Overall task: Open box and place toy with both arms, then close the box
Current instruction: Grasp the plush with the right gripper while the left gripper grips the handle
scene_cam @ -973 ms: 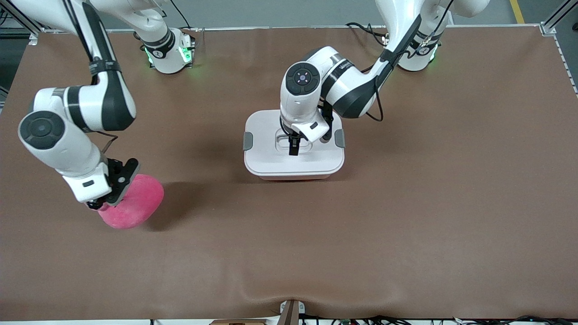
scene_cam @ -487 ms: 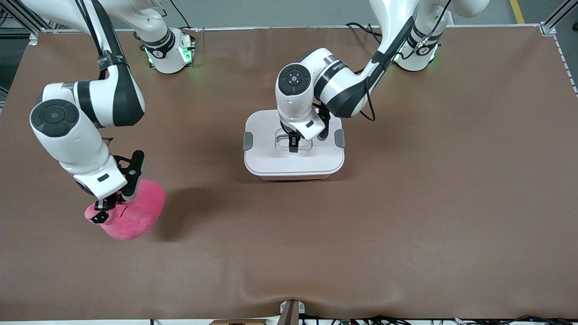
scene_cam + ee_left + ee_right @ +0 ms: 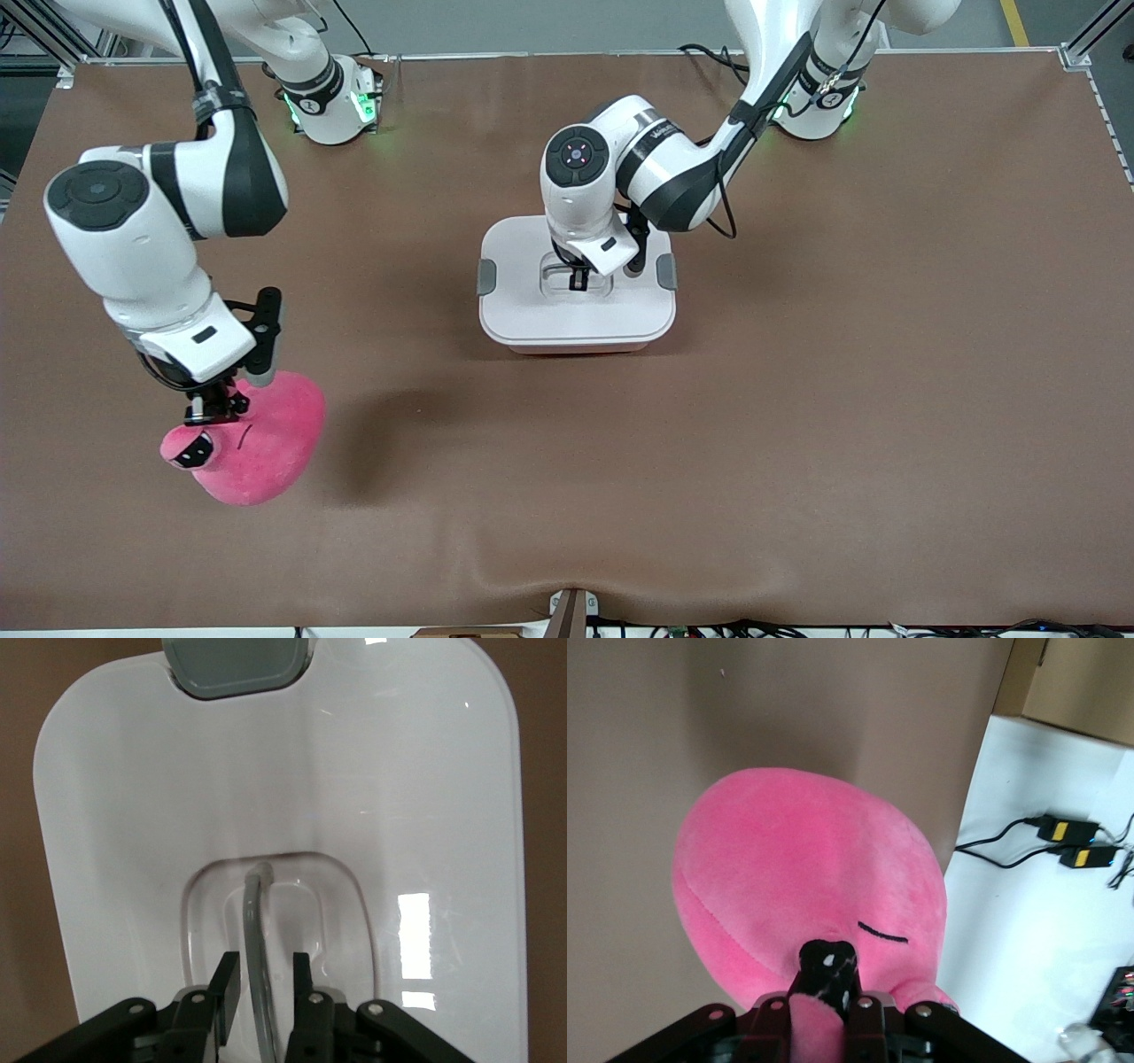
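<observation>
Change since a second ago: the right arm has lifted the toy clear of the counter and swung it slightly nearer the front camera; the left end effector's fingers have narrowed around the lid handle.
Counter (image 3: 797,399): brown surface carrying the box.
Box (image 3: 576,301): sits near the middle of the counter, white lid on, a grey clip (image 3: 486,276) at each end; a thin pink edge of the tub shows below the lid.
Lid handle (image 3: 255,939): thin grey bar arching across the recess in the top of the lid.
Left end effector (image 3: 578,279): down in the lid's recess, pointing downward; in the left wrist view its two fingers (image 3: 226,988) stand close on either side of the bar, and whether they actually pinch it cannot be told.
Toy (image 3: 252,439): bright pink plush, hanging in the air over the counter at the right arm's end, well apart from the box.
Right end effector (image 3: 211,412): clamped on one of the toy's small protruding eyes with its black patch (image 3: 827,961).
</observation>
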Available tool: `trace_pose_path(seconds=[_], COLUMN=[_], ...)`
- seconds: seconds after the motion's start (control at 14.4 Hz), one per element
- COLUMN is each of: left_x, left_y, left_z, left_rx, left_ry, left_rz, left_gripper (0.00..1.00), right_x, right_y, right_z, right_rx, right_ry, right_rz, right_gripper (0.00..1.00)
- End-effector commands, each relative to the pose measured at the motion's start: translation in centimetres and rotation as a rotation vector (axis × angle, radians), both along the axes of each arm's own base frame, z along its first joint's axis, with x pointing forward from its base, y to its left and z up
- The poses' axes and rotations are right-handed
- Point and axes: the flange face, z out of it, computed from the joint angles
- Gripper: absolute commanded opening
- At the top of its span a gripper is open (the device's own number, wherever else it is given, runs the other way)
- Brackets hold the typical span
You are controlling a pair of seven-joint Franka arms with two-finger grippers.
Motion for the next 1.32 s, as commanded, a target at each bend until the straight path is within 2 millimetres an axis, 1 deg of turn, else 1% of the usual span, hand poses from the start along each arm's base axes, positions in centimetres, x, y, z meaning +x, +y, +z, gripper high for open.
trace_pose_path(seconds=[0.0, 0.07, 0.14, 0.21, 0.35, 0.56, 0.7, 0.83, 0.97, 1.25], left_x=[-0.4, -0.4, -0.3, -0.4, -0.4, -0.5, -0.6, -0.7, -0.9, -0.6], left_y=[-0.3, -0.3, -0.3, -0.4, -0.4, -0.1, -0.1, 0.1, 0.3, 1.5], left_z=[0.9, 1.0, 1.2, 1.1, 1.3, 2.9, 3.5, 4.1, 5.2, 6.8], left_rx=[0.003, 0.002, 0.0, 0.001, -0.001, -0.007, -0.012, -0.006, -0.009, 0.006], left_ry=[-0.027, -0.029, -0.031, -0.03, -0.032, -0.041, -0.047, -0.044, -0.05, -0.047], left_rz=[0.01, 0.013, 0.015, 0.013, 0.012, 0.013, 0.013, 0.011, 0.009, 0.011], left_gripper=[0.22, 0.19, 0.13, 0.01, 0.0, 0.0, 0.0, 0.0, 0.0, 0.0], right_x=[-0.3, -0.4, -0.5, -0.5, -0.7, -1.4, -1.8, -2.1, -2.7, -2.8], right_y=[1.8, 2.2, 2.5, 2.6, 2.7, 3.6, 3.8, 4.5, 5.6, 4.9], right_z=[1.1, 1.0, 0.8, 0.8, 0.9, 0.8, 0.6, 0.8, 0.9, 0.6], right_rx=[-0.082, -0.094, -0.11, -0.118, -0.119, -0.118, -0.118, -0.118, -0.118, -0.117], right_ry=[-0.039, -0.028, -0.016, -0.011, -0.01, -0.007, 0.0, -0.001, 0.002, 0.006], right_rz=[0.076, 0.108, 0.149, 0.169, 0.176, 0.19, 0.193, 0.204, 0.22, 0.215], right_gripper=[0.0, 0.0, 0.0, 0.0, 0.0, 0.0, 0.0, 0.0, 0.0, 0.0])
